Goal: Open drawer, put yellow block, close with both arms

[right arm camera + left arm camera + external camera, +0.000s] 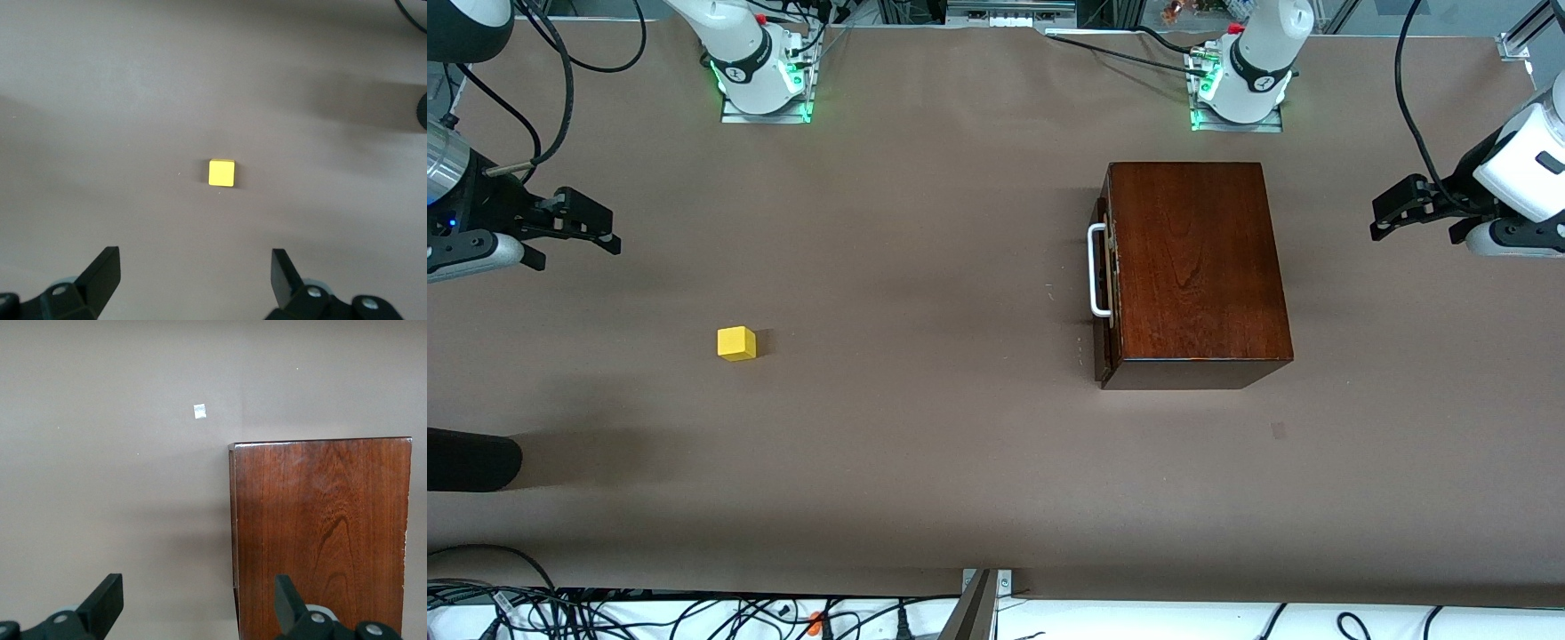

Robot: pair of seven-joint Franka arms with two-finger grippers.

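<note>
The yellow block [736, 343] lies bare on the brown table [925, 462] toward the right arm's end, with nothing touching it; in the right wrist view it [221, 173] sits flat on the cloth between the spread fingers [100, 277]. The drawer [1106, 276] is shut, its dark front flush with the mahogany box [1192, 262] and its white handle [1096, 270] facing the block, well apart from it, toward the left arm's end of the table. The box's top [320, 533] fills part of the left wrist view. The right gripper [587, 225] hangs open above the table edge at its arm's end, clear of the block. The left gripper [1405, 209] hovers open beside the box, apart from it. A small pale scrap [199, 411] lies on the table near the box.
</note>
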